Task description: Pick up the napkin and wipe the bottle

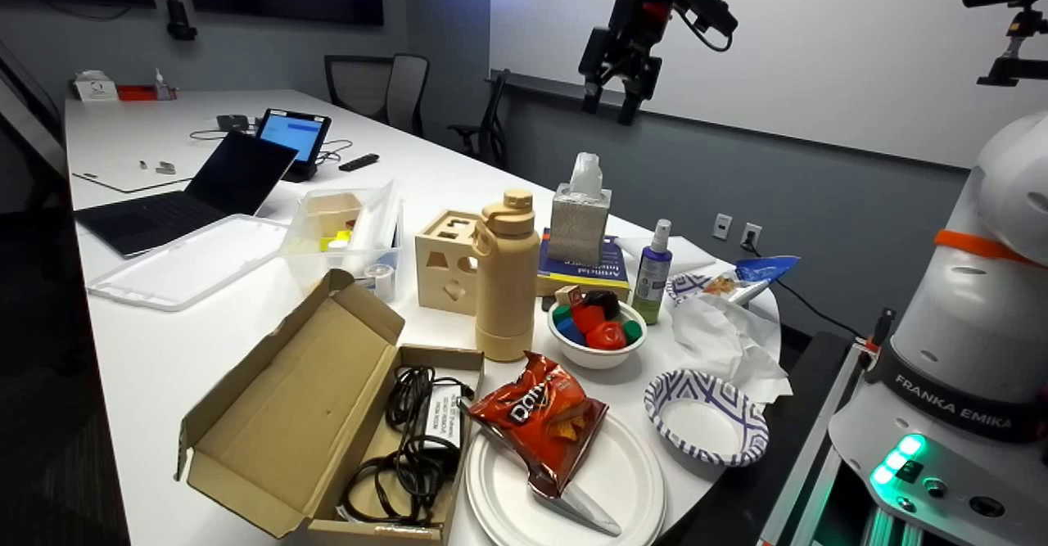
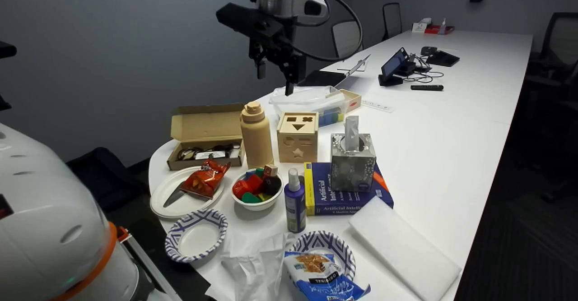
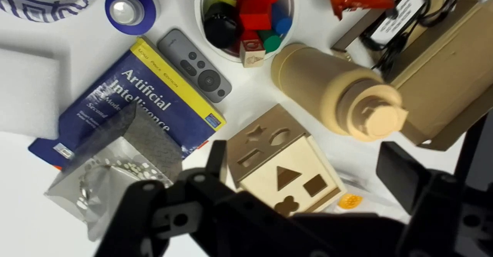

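Nearest the wrist camera, the gripper (image 3: 306,164) has its two fingers (image 3: 398,168) wide apart, with the wooden shape cube (image 3: 287,160) visible between them; both exterior views show the gripper hanging well above the table (image 1: 442,194). Take the tan bottle (image 1: 505,292) as hub of the dial in an exterior view. Between three and four o'clock the napkin (image 1: 725,337) lies crumpled, one corner reaching past the table's edge. At four, near the bottle, a white bowl (image 1: 591,358) is heaped with red, blue, green and black blocks (image 1: 588,317). At seven, a cardboard box (image 1: 303,390) with its lid folded back holds black cables (image 1: 409,403) and something with a white label (image 1: 444,415). Between nine and ten, a clear bin (image 1: 307,239) holds yellow pieces (image 1: 334,241). At two, a tissue box (image 1: 578,223) stands on the blue book (image 1: 585,273), a white tissue (image 1: 586,173) poking up from its top. Between five and six, white plates (image 1: 643,480) carry a red Doritos bag (image 1: 540,415).

The napkin shows only in the exterior views. The wrist view alone has a grey remote (image 3: 196,72) fully in sight, at half past ten from its centre, between book and bowl. A white foam slab (image 2: 404,247) shows nearly whole in an exterior view; the wrist view catches just one end, towards nine.
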